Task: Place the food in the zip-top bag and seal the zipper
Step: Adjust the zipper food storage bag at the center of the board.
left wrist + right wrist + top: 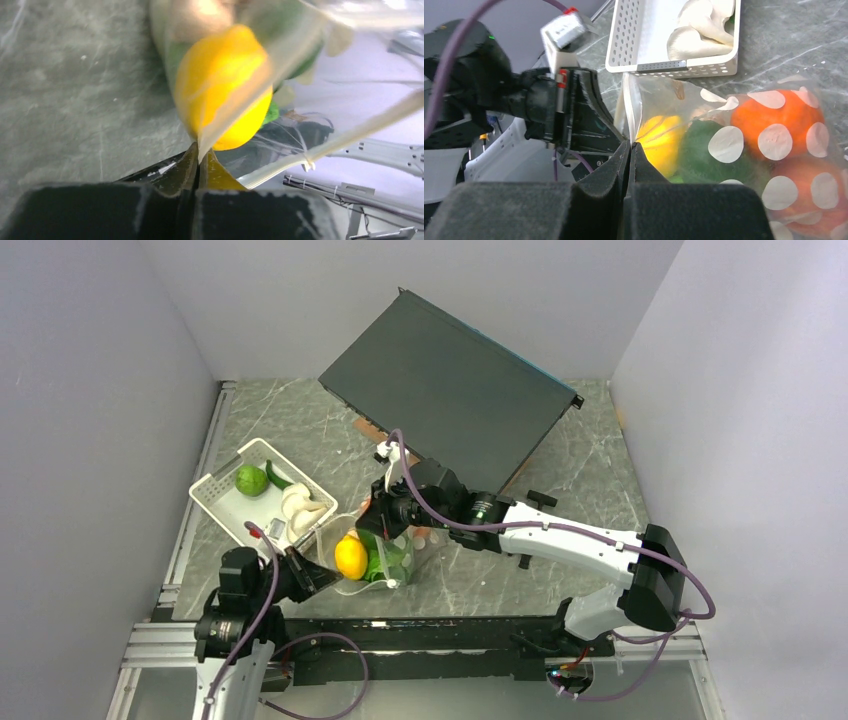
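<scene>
Left jaws and right jaws are each pinching the zip-top bag (724, 145) at its mouth edge; lemon (351, 556) and orange (776, 117) are sitting inside.

Bright, even light; blurry wrist close-ups

Around my work spot
A white perforated basket (225, 465) sits on my left on the grey-green marbled tabletop (590, 470). A dark grey flat panel (450, 400) lies askew at the far side.
</scene>
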Controlling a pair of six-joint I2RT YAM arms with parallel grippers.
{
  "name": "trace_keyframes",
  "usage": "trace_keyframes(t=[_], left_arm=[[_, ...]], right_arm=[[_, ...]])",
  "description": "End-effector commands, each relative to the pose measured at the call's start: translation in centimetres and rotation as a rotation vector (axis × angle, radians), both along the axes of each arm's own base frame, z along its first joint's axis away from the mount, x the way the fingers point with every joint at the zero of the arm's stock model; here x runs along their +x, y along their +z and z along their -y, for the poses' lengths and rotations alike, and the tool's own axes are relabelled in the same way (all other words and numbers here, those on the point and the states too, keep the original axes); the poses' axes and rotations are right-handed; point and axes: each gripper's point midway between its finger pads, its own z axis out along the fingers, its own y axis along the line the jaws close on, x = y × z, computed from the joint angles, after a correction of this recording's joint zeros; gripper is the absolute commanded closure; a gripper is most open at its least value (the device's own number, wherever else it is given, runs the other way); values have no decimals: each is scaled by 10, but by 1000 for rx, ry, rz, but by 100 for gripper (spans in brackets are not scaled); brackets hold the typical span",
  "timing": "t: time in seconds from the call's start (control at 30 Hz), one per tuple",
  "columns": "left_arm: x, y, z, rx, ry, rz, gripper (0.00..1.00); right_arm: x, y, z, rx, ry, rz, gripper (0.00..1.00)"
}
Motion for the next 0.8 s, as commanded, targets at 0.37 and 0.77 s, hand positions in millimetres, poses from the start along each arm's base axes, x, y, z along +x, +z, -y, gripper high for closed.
trace_keyframes(t=[0.37,0.77], left_arm=[[28,188,5,-155,51,405,100],[37,183,6,-151,49,359,100]], right_arm=[[10,32,23,-31,7,232,100],[6,18,17,-93,29,164,100]])
